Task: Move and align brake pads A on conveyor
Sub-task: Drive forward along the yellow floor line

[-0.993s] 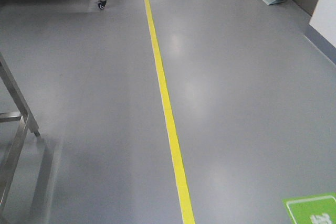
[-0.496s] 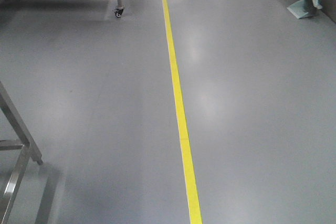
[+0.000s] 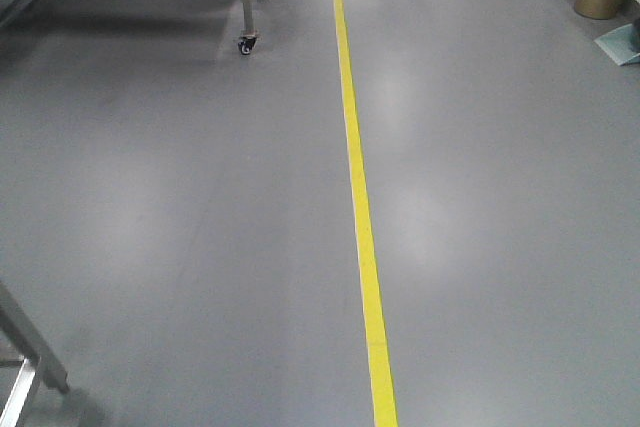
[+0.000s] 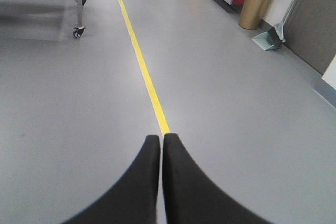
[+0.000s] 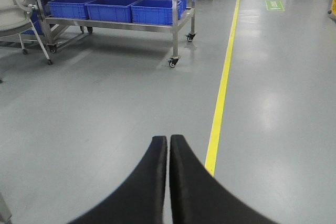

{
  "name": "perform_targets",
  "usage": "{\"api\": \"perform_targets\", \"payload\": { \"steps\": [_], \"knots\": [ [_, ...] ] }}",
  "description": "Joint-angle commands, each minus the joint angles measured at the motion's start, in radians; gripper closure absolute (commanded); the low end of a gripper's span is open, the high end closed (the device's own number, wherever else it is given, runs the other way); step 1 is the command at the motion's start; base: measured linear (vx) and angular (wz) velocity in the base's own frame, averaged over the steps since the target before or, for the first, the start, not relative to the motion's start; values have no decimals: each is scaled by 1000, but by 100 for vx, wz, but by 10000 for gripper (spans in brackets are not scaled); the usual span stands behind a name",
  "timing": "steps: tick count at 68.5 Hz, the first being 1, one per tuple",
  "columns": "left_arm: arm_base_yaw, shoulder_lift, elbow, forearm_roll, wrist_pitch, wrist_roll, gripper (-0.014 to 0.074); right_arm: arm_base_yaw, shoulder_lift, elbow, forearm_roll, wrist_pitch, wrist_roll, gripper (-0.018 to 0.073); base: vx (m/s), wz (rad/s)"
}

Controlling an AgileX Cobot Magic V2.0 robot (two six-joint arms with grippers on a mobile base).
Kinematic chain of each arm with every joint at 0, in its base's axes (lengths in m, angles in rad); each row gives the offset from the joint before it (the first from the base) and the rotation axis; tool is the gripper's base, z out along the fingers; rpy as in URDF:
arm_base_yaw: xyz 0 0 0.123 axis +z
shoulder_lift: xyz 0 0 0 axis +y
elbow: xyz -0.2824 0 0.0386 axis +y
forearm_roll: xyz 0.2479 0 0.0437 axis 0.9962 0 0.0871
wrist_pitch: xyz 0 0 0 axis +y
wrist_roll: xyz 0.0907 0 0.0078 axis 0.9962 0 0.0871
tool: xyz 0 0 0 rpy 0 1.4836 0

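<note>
The brake pads A and the conveyor are out of view in every frame; mostly grey workshop floor shows. My left gripper (image 4: 161, 137) is shut with nothing between its black fingers, held above the floor over a yellow floor line (image 4: 140, 61). In its own wrist view my right gripper (image 5: 168, 138) is also shut and holds nothing, just left of the yellow line (image 5: 222, 82).
A wheeled steel trolley (image 5: 173, 30) carrying blue crates (image 5: 157, 8) stands far left, also in the front view (image 3: 247, 7). A steel frame leg (image 3: 35, 347) is near left. A gold planter (image 4: 256, 3), dustpan (image 4: 269, 39) and grey chair (image 5: 18, 11) line the sides.
The front view has swung: the yellow line shifted right, the trolley with blue crates came further into view, and the near steel frame slid out toward the bottom-left corner.
</note>
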Motion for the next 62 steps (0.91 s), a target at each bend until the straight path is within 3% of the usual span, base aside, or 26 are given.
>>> {"api": "perform_targets", "payload": {
  "steps": [1,62],
  "knots": [
    [-4,12,-25,5,-65,-1,603,-3,8,-27,-9,-74,-9,562,52,5],
    [-4,12,-25,5,-65,-1,603,-3,8,-27,-9,-74,-9,562,46,2]
  ]
}}
